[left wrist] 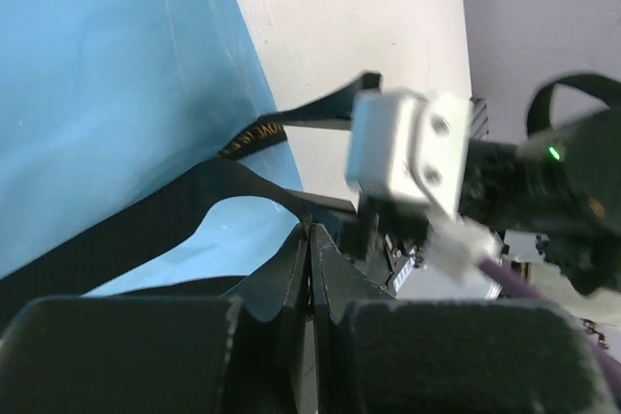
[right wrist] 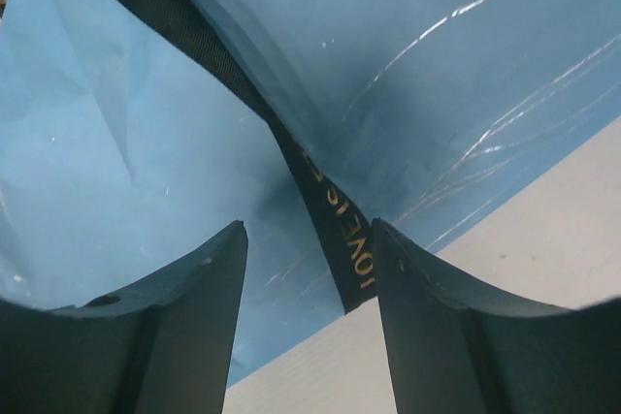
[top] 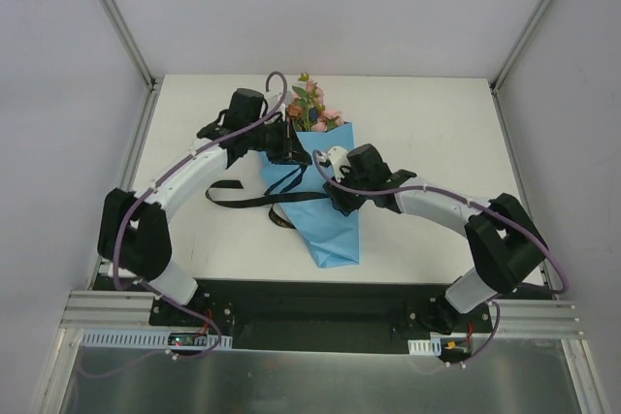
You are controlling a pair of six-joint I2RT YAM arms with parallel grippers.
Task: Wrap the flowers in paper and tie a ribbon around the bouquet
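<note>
The left end effector point(left wrist: 310, 239), jaws pressed together, appears to pinch a run of the narrow black ribbon point(left wrist: 146, 230) with gold lettering. The ribbon arcs away from its tips over the light blue paper point(left wrist: 107, 75) of the wrap. Opposite, the right end effector point(right wrist: 309, 235) stands open and holds nothing. The ribbon passes between its fingers point(right wrist: 194, 288), nearer one than the other, lying on the paper directly below. Under both, the cone-shaped bouquet point(top: 330, 220) lies on the white counter point(top: 437, 133). Its pink and orange flowers point(top: 312, 104), with green leaves, poke out of the wide end beyond the left end effector. The wrapping looks finished. The tying looks only partly done: the ribbon crosses the cone's middle, loose loops trail on the counter to the near side of the left end effector, and no knot or bow is visible yet.
</note>
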